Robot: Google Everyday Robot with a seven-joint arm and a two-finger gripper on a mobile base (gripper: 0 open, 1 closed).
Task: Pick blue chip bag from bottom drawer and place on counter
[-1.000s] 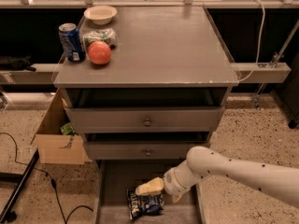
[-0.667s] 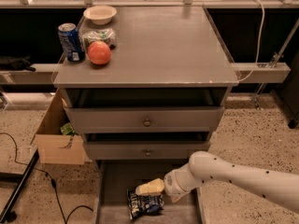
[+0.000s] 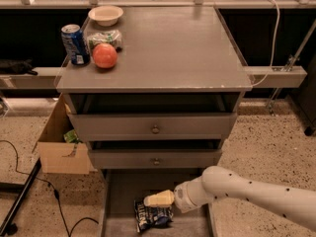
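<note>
Blue chip bag (image 3: 154, 215): it lies crumpled on the floor of the bottom drawer (image 3: 123, 191), near 6 o'clock in the view.
Bottom drawer: pulled out, with the two upper drawers at its 12 o'clock.
Gripper (image 3: 159, 198): low in the drawer, at the bag's 12 o'clock, right by its top edge. I cannot tell how far open it is, or if it has the bag.
Step now: it is at the bag, but I cannot tell if it is getting a hold on it or holding still.
How to do it well: pinch a thick fold, squeeze softly, and lift slowly. Pull back toward 6 o'clock first so the bag misses the drawer above.
Tabletop (image 3: 173, 48): aim for its 3 o'clock side, away from the soda can (image 3: 75, 44) and the red fruit (image 3: 104, 56).
</note>
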